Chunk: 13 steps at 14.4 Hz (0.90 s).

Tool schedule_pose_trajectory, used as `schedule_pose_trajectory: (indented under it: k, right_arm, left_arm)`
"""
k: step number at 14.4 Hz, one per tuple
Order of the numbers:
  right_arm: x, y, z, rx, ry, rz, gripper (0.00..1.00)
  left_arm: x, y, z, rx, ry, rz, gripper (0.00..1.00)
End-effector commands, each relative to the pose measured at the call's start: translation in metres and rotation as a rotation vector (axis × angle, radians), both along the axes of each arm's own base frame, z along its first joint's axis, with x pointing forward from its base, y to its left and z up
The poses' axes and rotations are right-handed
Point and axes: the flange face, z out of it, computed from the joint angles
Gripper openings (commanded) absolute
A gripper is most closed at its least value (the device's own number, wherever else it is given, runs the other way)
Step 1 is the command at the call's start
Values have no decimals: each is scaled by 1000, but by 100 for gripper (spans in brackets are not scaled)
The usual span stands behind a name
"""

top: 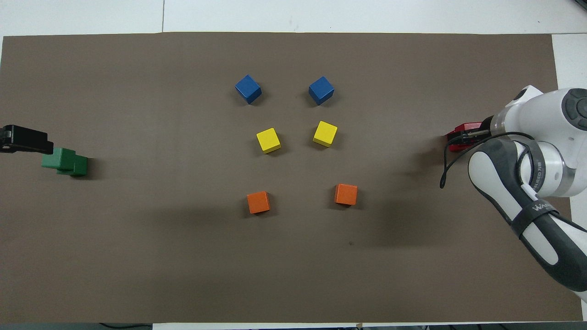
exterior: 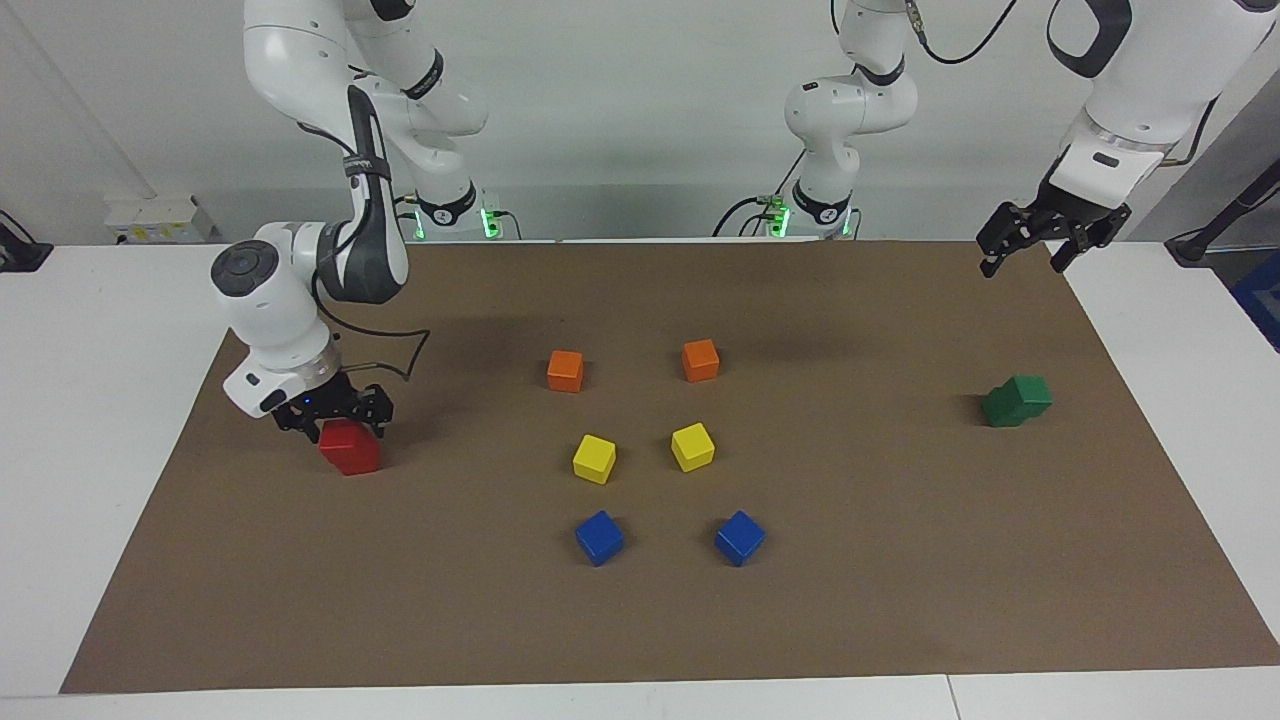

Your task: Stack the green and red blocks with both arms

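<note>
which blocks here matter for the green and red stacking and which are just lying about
Part of the job:
- green blocks, one stacked askew on the other, toward the left arm's end
- red blocks, stacked, under the open right gripper
- left gripper, open, raised near the mat's corner

Just lying about:
- two orange blocks
- two yellow blocks
- two blue blocks
</note>
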Motion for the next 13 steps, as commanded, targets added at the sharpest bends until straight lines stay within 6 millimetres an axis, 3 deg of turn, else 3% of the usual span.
schedule_pose_trajectory:
  k: [1, 5, 11, 13]
  right_arm:
    - [3, 3, 50, -2, 24, -7, 100]
    - [-9, 17, 107, 46, 22, -26, 100]
    - [-57, 33, 187, 47, 55, -9, 100]
    - [-60, 34, 206, 38, 78, -5, 100]
  left_arm:
    - [-9, 0, 8, 7, -5, 4, 100]
    - [-9, -3, 10, 7, -10, -2, 100]
    - [-9, -8, 10, 7, -13, -11, 100]
    - [-9, -9, 10, 8, -13, -11, 100]
